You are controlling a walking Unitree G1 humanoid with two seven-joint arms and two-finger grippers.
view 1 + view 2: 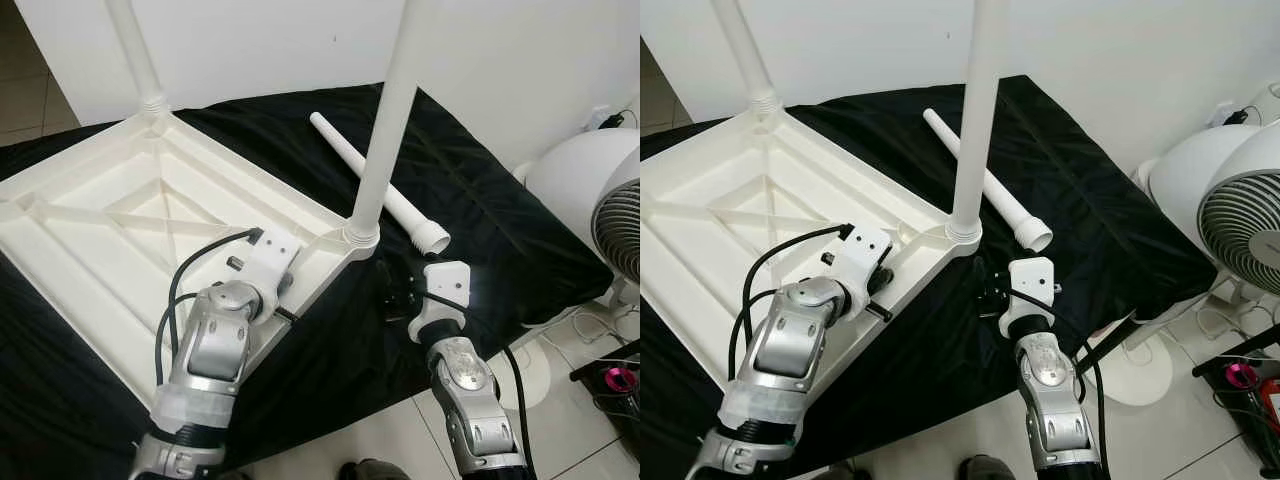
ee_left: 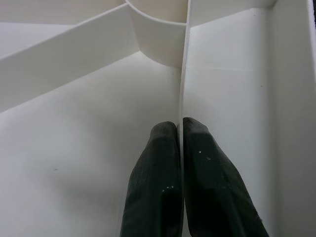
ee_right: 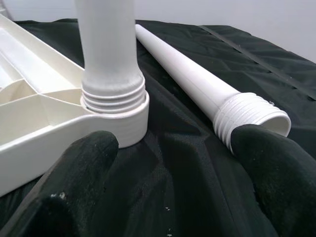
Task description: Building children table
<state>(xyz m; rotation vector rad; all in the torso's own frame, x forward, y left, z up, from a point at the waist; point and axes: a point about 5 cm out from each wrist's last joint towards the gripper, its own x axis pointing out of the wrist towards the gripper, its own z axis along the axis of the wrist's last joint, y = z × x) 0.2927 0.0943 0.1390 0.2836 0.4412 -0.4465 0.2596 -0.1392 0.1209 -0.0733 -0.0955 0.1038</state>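
Left gripper (image 2: pixel 180 148) clamped on tabletop rib (image 2: pixel 183 74); right gripper (image 3: pixel 173 163) apart by loose leg (image 1: pixel 375 180). Risk: half-threaded corner leg (image 1: pixel 385 120) tips if tabletop (image 1: pixel 90 230) shifts.

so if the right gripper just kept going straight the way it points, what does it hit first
Probably the loose white threaded leg; the right gripper is open, depth unclear.
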